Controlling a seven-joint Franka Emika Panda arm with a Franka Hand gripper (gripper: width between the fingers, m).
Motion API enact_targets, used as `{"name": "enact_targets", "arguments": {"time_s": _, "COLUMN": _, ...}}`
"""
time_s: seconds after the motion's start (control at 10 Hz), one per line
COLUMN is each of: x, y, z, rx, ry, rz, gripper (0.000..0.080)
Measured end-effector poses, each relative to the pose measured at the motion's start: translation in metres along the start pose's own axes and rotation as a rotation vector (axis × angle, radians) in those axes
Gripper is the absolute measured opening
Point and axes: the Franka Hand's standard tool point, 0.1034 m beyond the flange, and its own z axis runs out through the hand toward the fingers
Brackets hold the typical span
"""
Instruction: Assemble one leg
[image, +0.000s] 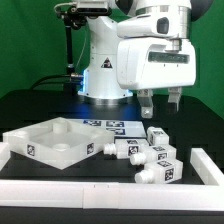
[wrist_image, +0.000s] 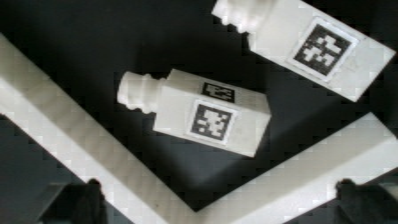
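Observation:
Several legs, small white pegs with square tags, lie in a group on the black table at the exterior view's right, among them one at the back and one at the front. My gripper hangs open and empty above this group, clear of them. In the wrist view two legs lie on the black surface, one in the middle and one farther off. My dark fingertips show at both lower corners, spread wide apart around the gripper's middle, with nothing between them.
A large white square tray-like part with raised rim sits at the exterior view's left. The marker board lies behind the legs. A white rail borders the table's front; two rail bars meet in a corner in the wrist view.

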Motion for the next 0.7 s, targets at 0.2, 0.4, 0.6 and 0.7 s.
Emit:
{"name": "enact_targets", "arguments": {"time_s": 0.2, "x": -0.0001, "y": -0.0001, "z": -0.0005, "rx": 0.000, "ry": 0.000, "rz": 0.000, "gripper": 0.0650}}
{"name": "enact_targets", "arguments": {"time_s": 0.4, "x": -0.0003, "y": -0.0002, "z": -0.0001, "rx": 0.000, "ry": 0.000, "rz": 0.000, "gripper": 0.0650}}
{"name": "enact_targets", "arguments": {"time_s": 0.6, "x": -0.0005, "y": -0.0005, "z": 0.0006, "rx": 0.001, "ry": -0.001, "rz": 0.000, "gripper": 0.0650}}
{"name": "enact_targets", "arguments": {"time_s": 0.7, "x": -0.0007, "y": -0.0007, "z": 0.0008, "rx": 0.002, "ry": -0.001, "rz": 0.000, "gripper": 0.0650}}
